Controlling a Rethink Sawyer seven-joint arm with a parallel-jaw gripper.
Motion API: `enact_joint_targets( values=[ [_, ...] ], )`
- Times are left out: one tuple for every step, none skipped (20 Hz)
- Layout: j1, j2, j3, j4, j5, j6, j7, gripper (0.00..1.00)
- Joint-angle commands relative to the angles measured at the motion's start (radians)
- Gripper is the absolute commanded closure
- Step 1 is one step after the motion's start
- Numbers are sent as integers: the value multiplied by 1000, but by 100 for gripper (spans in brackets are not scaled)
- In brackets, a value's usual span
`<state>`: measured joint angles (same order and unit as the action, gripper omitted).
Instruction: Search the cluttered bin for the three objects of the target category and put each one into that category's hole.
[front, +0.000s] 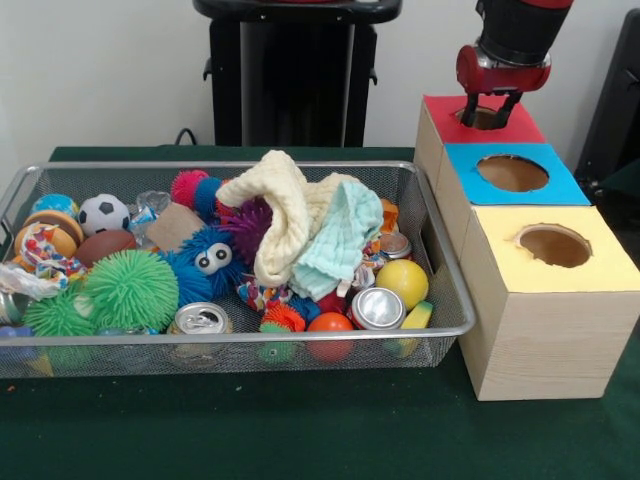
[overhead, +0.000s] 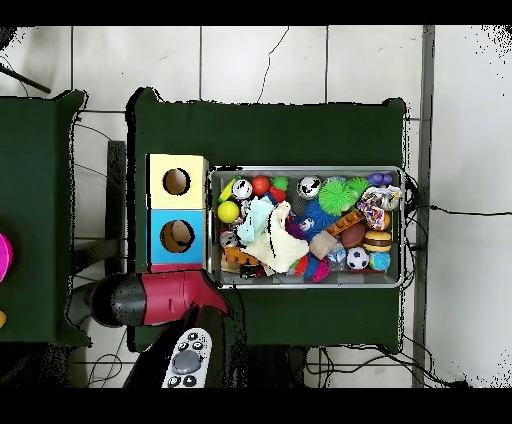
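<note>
wire bin (overhead: 306, 282) crammed with toys, yellow box (overhead: 177, 181) and blue box (overhead: 176, 236) beside it — red arm (overhead: 160, 297) over the third

The silver wire mesh bin (front: 440, 250) is packed, basically no bare floor to reach down to. A cream knitted cloth (front: 283, 205) and a mint green cloth (front: 338, 238) are heaped in the middle, draped over what's underneath. The fuzzy green spiky ball (front: 130, 288) and silver drink cans (front: 377, 308) crowd the front wall. The yellow-topped hole (front: 553, 245) and blue-topped hole (front: 512, 172) are open from above; the gripper (front: 488, 110) sits right at the red-topped hole (front: 480, 118).
</note>
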<state>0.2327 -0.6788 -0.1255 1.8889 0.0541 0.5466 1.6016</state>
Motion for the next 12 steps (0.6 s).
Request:
enact_joint_targets(
  values=[
    [-39,5,59,-42,-31,33,89,0],
    [-39,5,59,-45,-37,42,81,0],
    [-39,6,59,-48,-42,51,72,0],
    [-39,6,59,-51,-48,60,64,100],
    [-43,3,62,-44,-45,35,67,100],
    [-45,2,65,-40,-44,25,68,100],
    [-48,1,69,-44,-31,42,75,100],
    [-47,4,69,-57,-33,75,68,100],
    [-46,4,69,-59,-33,72,70,100],
    [-46,3,68,-57,-35,69,70,100],
    [-49,3,70,-55,-36,66,67,100],
    [-53,1,73,-52,-35,64,65,100]
  ],
)
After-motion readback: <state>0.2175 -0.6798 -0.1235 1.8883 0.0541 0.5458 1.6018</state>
